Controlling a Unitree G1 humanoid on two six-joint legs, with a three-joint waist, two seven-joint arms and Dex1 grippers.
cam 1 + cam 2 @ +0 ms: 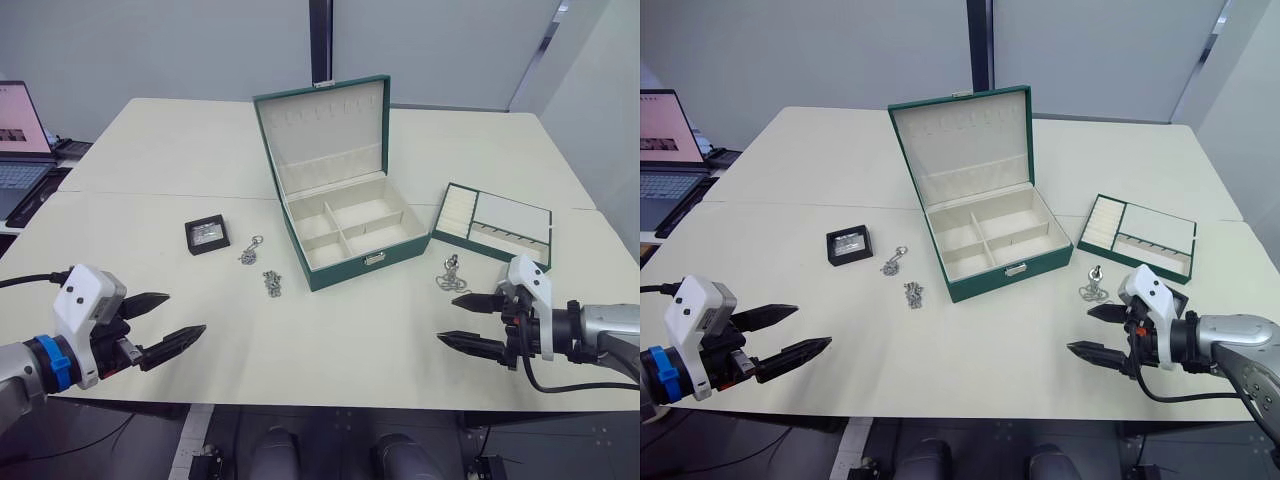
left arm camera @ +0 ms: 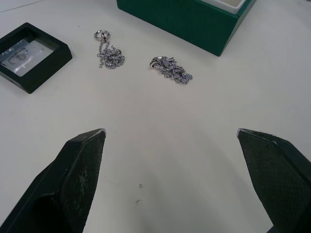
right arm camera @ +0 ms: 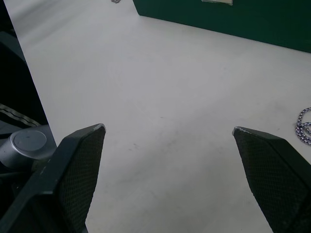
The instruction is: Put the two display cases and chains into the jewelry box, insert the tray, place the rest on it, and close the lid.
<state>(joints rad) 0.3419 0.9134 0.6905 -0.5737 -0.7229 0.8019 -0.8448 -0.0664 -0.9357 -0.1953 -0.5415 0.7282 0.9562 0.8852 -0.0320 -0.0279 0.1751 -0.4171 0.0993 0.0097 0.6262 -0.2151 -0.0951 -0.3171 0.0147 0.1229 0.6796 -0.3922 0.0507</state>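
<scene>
Left gripper (image 1: pixel 168 319) wide open and empty above the near table (image 1: pixel 330 350) edge; ahead of it two chains (image 2: pixel 111 53), (image 2: pixel 171 69) side by side, black display case (image 1: pixel 207 234) just beyond the first chain and to its outer side. Right gripper (image 1: pixel 462 320) likewise spread wide, holding nothing, a third chain (image 1: pixel 451 277) just ahead of its fingertips, loose tray (image 1: pixel 493 223) farther out beyond that. Green jewelry box (image 1: pixel 350 228) between and beyond both grippers, lid (image 1: pixel 322 132) standing upright, four cream compartments bare.

Open laptop (image 1: pixel 20 145) at far left, beyond white table (image 1: pixel 180 160) edge.
</scene>
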